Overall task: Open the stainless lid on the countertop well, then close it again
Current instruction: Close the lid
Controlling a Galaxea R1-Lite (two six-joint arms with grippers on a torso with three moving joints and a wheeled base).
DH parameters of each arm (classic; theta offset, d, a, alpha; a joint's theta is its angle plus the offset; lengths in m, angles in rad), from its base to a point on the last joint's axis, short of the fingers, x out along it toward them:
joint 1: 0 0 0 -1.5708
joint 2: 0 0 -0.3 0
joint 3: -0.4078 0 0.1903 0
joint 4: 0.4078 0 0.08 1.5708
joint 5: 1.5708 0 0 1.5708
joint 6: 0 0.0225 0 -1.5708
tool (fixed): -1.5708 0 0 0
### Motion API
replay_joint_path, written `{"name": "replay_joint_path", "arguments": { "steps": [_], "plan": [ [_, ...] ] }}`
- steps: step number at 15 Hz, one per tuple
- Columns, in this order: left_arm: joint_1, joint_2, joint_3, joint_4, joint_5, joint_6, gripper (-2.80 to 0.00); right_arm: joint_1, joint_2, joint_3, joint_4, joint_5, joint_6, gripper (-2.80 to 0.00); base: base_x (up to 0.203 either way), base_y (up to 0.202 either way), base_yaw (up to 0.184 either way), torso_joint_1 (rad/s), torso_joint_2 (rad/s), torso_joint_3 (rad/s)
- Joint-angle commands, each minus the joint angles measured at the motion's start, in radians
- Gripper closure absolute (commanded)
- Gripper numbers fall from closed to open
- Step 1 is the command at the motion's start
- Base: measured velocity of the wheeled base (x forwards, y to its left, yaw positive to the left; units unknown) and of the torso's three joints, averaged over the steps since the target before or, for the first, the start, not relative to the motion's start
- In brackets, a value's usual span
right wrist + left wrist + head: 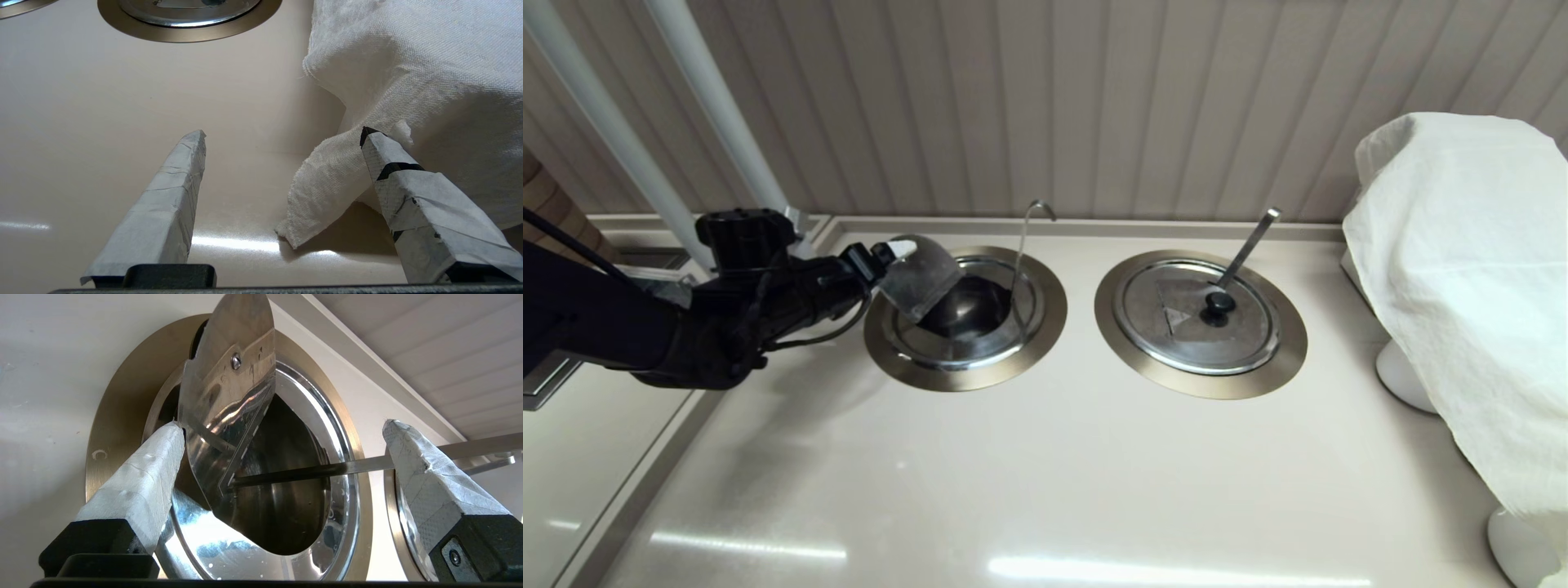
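The stainless lid is folded up along its hinge line. Its raised half stands tilted over the left side of the countertop well, showing its underside with a screw; the knob is hidden behind it. The lid's other half lies flat in the well. The dark bowl is exposed, and the thin hook-tipped ladle handle rises from it. My left gripper is open wide. One of its fingers rests against the raised half's edge. My right gripper is open above the counter.
A second ringed well with a closed lid and a flat straight handle sits to the right. A white cloth covers something at the far right, and its corner hangs between my right fingers. A panelled wall runs along the back.
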Motion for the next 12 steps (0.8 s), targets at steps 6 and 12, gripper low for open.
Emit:
{"name": "replay_joint_path", "arguments": {
  "steps": [6,12],
  "plan": [
    [-0.001,-0.006,0.017,-0.011,-0.026,-0.002,-2.80,0.000,0.000,0.000,0.000,0.000,-0.001,-2.80,0.000,0.000,0.000,0.000,0.00,0.000],
    [0.052,-0.027,0.024,-0.016,-0.071,-0.001,-2.80,0.000,0.000,0.000,0.000,0.000,-0.001,-2.80,0.000,0.000,0.000,0.000,0.00,0.000]
  ]
}}
